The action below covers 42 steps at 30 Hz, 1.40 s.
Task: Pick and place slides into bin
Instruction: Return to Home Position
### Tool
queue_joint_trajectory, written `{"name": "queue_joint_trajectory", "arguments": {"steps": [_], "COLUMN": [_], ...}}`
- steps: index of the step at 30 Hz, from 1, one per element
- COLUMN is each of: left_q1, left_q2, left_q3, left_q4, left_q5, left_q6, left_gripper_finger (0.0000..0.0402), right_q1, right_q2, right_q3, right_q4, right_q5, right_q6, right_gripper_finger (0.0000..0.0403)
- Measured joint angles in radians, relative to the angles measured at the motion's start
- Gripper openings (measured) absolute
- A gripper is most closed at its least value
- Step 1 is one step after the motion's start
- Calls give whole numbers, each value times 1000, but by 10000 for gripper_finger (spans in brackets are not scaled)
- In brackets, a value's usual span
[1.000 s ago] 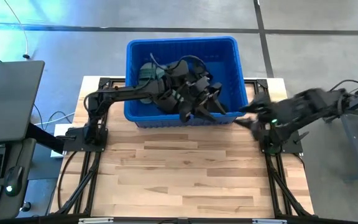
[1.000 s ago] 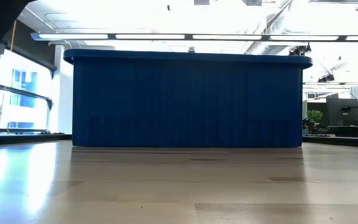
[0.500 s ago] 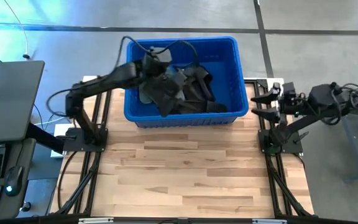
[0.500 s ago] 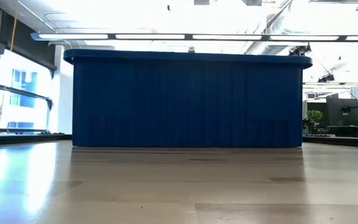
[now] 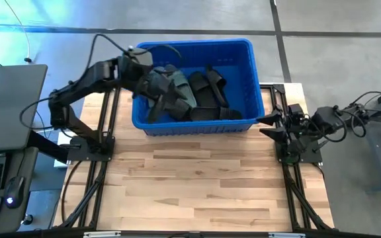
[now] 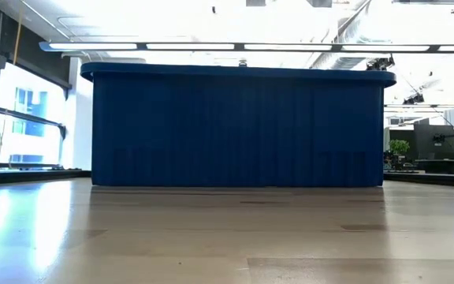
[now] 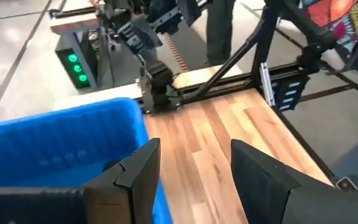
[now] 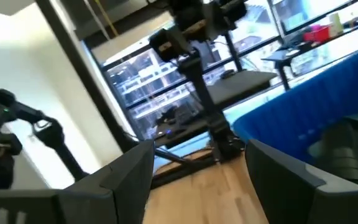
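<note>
The blue bin (image 5: pixel 192 49) stands at the table's far middle; the low view shows only its near wall (image 6: pixel 239 130). Several slides lie piled inside it, black ones (image 5: pixel 210 92) and two sage green ones (image 5: pixel 177 92). My left gripper (image 5: pixel 151 87) is open and empty over the bin's left part; its wrist view (image 7: pixel 194 174) shows the bin's rim (image 7: pixel 61 134) beside its fingers. My right gripper (image 5: pixel 264 125) is open and empty just right of the bin's near right corner. Its wrist view (image 8: pixel 197 180) looks toward the bin (image 8: pixel 316 99).
Bare wooden table top (image 5: pixel 197 185) stretches from the bin to the near edge. The arm bases stand at the left (image 5: pixel 88 144) and right (image 5: pixel 299 151) edges. A desk with a keyboard (image 5: pixel 5 132) stands left of the table.
My left gripper has drawn back from the middle of the bin toward the table's left edge, and its arm has folded up and away. The pile of slides stays in the bin. My right gripper has turned almost in place near the bin's right corner.
</note>
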<state>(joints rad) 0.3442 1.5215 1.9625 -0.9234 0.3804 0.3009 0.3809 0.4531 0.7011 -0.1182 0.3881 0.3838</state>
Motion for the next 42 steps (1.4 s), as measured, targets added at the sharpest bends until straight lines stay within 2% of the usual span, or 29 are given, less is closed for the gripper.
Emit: {"name": "queue_joint_trajectory", "arguments": {"steps": [3,9,17,24,28,33,42], "left_q1": [20,47,48,49,49,49,49], "left_q2": [-37,-127,-290,-450,-561,-726,-1023], "left_q3": [0,0,0,-29,-183,-486,-1064], "left_q4": [-54,-204,-236,-363,-306,-191,371], "left_q5": [-10,-109,-150,-405,-426,-458,-341], "left_q6": [8,8,-1,-76,-96,-92,-36], "left_gripper_finger": [179,179,179,179,179,179,179], "right_q1": [-1,0,-1,0,-1,-1,0], "right_q2": [-65,-137,-172,-179,-179,-179,-179], "right_q3": [-39,-82,-130,-130,-130,-130,-129], "right_q4": [-6,-28,-61,-83,-84,-84,-106], "right_q5": [21,27,118,188,189,227,244], "right_q6": [14,16,26,-1,-30,-45,-45], "right_gripper_finger": [243,243,243,243,243,243,243]}}
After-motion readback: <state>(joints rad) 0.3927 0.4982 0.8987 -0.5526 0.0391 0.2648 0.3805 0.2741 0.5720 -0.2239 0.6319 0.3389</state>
